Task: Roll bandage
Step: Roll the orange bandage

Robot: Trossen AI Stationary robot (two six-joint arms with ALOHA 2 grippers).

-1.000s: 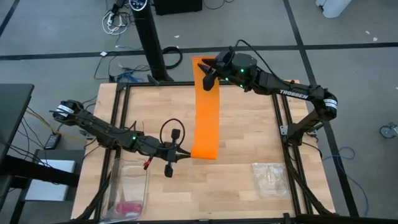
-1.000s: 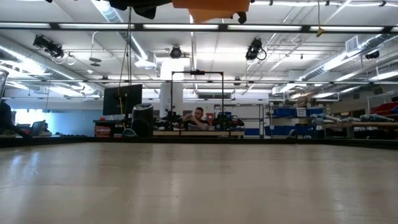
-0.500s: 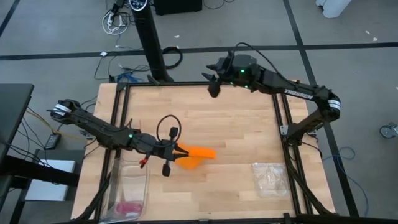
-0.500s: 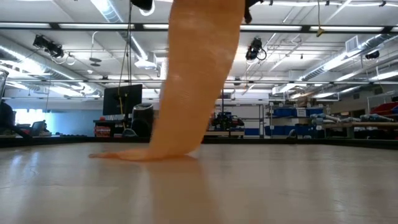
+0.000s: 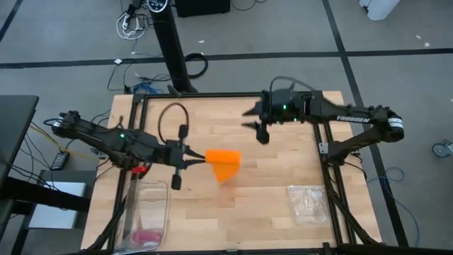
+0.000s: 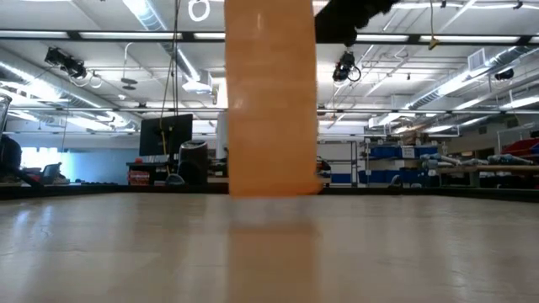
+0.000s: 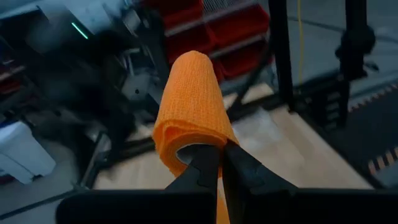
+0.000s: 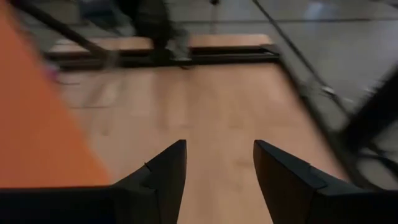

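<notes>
The orange bandage (image 5: pixel 224 161) hangs as a flat strip (image 6: pixel 269 101) over the middle of the table, and its lower end does not touch the wood. My left gripper (image 5: pixel 198 159) reaches in from the table's left and is shut on the strip's top end (image 7: pixel 189 93). My right gripper (image 5: pixel 260 131) hovers over the far middle of the table, open and with nothing between its fingers (image 8: pixel 217 165). The strip shows as an orange blur (image 8: pixel 31 137) beside it. My left gripper pinches the bandage's top end between its two fingers, where the fabric is wound in a roll that sticks out past the fingertips. The fingers come nearly level from the table's left. The strip hangs straight below them, its lower end (image 6: pixel 269 187) clear of the table.
A clear plastic bag (image 5: pixel 306 202) lies at the near right. A clear bin (image 5: pixel 145 209) with a small pink bundle (image 5: pixel 145 236) stands at the near left corner. A black post (image 5: pixel 173 49) rises behind the far edge. Bare wood lies between the two grippers.
My right gripper has let go of the bandage's far end and moved down toward the table's middle. The strip, which was stretched between both grippers, dropped and hung from my left gripper with its end on the table. My left gripper then rose and lifted it clear.
</notes>
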